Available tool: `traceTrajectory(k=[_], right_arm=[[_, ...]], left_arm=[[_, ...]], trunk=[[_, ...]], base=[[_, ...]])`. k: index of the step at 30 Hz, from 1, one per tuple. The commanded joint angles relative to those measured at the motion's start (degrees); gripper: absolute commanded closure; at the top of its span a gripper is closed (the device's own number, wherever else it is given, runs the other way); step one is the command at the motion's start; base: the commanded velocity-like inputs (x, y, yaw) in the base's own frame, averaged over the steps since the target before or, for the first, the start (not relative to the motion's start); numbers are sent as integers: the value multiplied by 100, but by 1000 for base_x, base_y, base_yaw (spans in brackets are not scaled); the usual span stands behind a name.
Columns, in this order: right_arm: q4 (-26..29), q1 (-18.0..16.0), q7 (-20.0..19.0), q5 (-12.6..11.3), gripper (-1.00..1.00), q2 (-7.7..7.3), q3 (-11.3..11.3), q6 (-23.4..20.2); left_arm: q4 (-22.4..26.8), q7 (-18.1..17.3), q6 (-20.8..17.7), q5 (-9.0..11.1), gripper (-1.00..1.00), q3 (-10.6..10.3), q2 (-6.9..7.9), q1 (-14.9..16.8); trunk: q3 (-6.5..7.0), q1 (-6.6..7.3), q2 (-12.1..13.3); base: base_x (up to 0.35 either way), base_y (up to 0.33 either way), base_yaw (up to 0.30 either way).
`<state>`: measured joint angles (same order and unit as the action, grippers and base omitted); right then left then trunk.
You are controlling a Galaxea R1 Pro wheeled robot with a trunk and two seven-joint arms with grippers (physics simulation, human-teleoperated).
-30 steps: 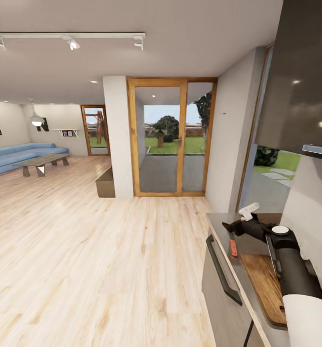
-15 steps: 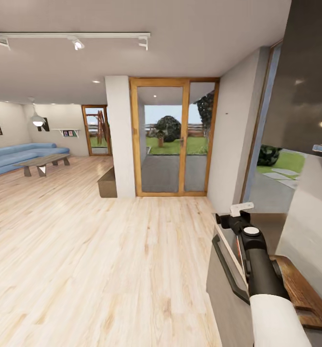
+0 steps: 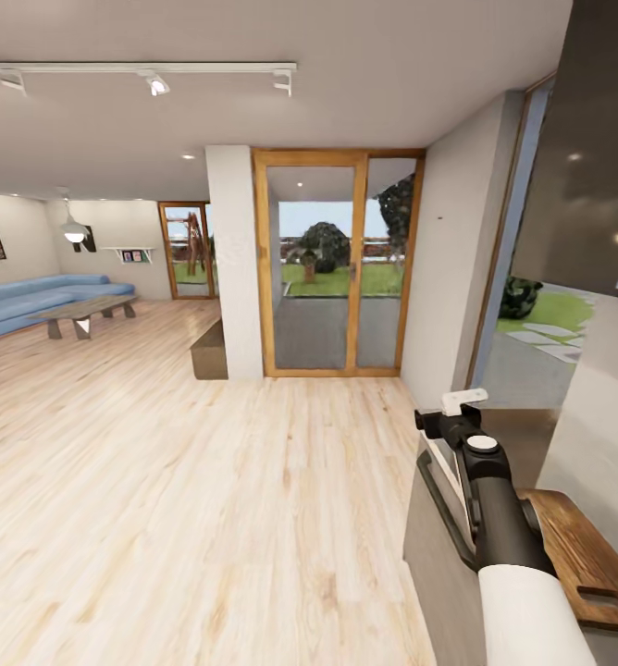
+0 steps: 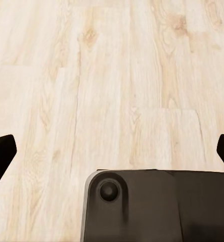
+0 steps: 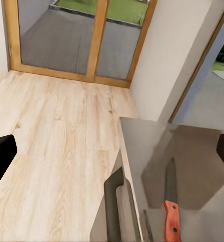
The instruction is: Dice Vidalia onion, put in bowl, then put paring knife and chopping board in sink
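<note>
The brown chopping board (image 3: pixel 582 555) lies on the dark grey countertop (image 3: pixel 522 442) at the lower right of the head view. My right arm (image 3: pixel 494 504) stretches forward along the counter's front edge. The paring knife (image 5: pixel 170 209), dark blade and orange-red handle, lies flat on the countertop (image 5: pixel 197 151) just ahead of my right gripper (image 5: pixel 114 151), which is open and holds nothing. My left gripper (image 4: pixel 112 151) is open above the light wood floor (image 4: pixel 112 75). The Vidalia onion, the sink and the bowl are out of view.
Glossy black upper cabinets (image 3: pixel 596 139) hang at the right. A grey lower unit with a dark bar handle (image 3: pixel 443 523) faces the wood floor (image 3: pixel 207 509). Glass doors (image 3: pixel 337 268) stand ahead. A blue sofa (image 3: pixel 31 301) and low table (image 3: pixel 82 313) are far left.
The whole head view has shifted, so the camera moved. My right arm swung from across the board to along the counter's front edge, and now covers the knife in the head view.
</note>
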<state>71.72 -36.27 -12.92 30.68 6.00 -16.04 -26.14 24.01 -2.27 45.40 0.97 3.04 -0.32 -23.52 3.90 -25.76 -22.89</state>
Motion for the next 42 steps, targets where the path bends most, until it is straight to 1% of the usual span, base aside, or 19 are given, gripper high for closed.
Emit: traceTrajectory(k=[1,5,10,42], right_arm=[[8,-3,-55,61,-100,7,-15,-14],[8,-2,-58,59,-100,7,-14,-14],[8,-3,-59,56,-100,8,-14,-14],[8,-2,-61,55,-100,5,-22,-14]], left_arm=[[7,-25,4,8,-100,21,-3,-4],[7,-23,4,8,-100,21,-3,-4],[7,-26,4,2,-100,21,-3,-4],[7,-28,4,8,-100,21,-3,-4]], trunk=[[1,-2,-3],[18,-2,-3],[48,-2,-3],[258,-2,-3]], base=[[0,13,-51],[0,63,-115],[0,200,-174],[0,284,-194]])
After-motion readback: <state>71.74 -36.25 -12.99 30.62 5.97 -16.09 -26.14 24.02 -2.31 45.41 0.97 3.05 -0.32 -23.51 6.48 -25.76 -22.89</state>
